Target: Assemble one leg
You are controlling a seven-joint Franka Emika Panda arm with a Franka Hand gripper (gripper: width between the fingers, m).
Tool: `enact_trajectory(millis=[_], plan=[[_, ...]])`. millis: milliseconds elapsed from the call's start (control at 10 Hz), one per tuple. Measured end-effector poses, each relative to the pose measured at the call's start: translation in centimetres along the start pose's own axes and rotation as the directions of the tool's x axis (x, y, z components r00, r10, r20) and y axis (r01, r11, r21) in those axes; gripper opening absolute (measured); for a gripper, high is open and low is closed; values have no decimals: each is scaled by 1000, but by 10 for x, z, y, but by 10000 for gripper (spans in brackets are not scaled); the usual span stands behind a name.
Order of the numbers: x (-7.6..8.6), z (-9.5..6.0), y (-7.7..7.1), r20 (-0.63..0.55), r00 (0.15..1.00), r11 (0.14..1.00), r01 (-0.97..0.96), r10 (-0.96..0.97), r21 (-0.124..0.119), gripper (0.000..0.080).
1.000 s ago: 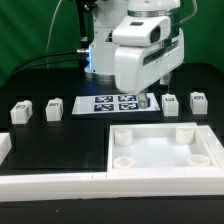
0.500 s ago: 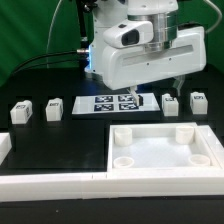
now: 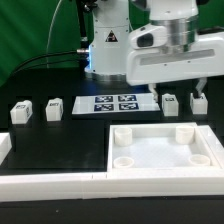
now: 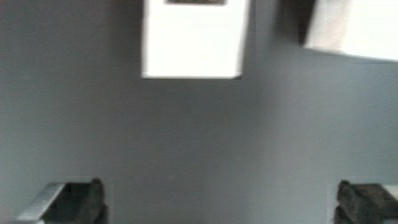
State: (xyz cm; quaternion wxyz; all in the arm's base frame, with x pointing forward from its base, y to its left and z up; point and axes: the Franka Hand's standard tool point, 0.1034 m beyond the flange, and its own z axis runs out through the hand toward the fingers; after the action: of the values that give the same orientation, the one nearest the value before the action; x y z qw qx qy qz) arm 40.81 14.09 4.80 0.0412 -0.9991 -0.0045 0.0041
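Four small white legs with marker tags lie on the black table: two at the exterior view's left (image 3: 20, 112) (image 3: 53, 108) and two at its right (image 3: 171, 104) (image 3: 199, 103). My gripper (image 3: 187, 90) hangs just above the two right legs, and one finger hides part of the rightmost one. In the wrist view the gripper (image 4: 221, 205) is open and empty, with dark fingertips (image 4: 71, 203) at the picture's lower corners. One leg (image 4: 192, 40) lies ahead between the fingers' lines, and a second leg (image 4: 352, 25) lies beside it.
The large white square tray (image 3: 205, 158) with round corner sockets lies in front of the legs. The marker board (image 3: 115, 102) lies on the table between the leg pairs. A long white bar (image 3: 50, 182) runs along the front left. The robot base (image 3: 105, 45) stands at the back.
My gripper has moved toward the exterior view's right, from over the marker board's end to above the two right legs. It stays open and empty.
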Motion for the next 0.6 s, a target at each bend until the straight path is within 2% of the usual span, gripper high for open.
enact_trajectory(millis=[200,300,600], plan=[[-8,-1,-27,0,1000,1000,6,-6,7,648],[-9,1,-32,-5,1000,1000,16,-16,10,648],[-10,1,-29,46,999,1000,26,-26,-1,648]])
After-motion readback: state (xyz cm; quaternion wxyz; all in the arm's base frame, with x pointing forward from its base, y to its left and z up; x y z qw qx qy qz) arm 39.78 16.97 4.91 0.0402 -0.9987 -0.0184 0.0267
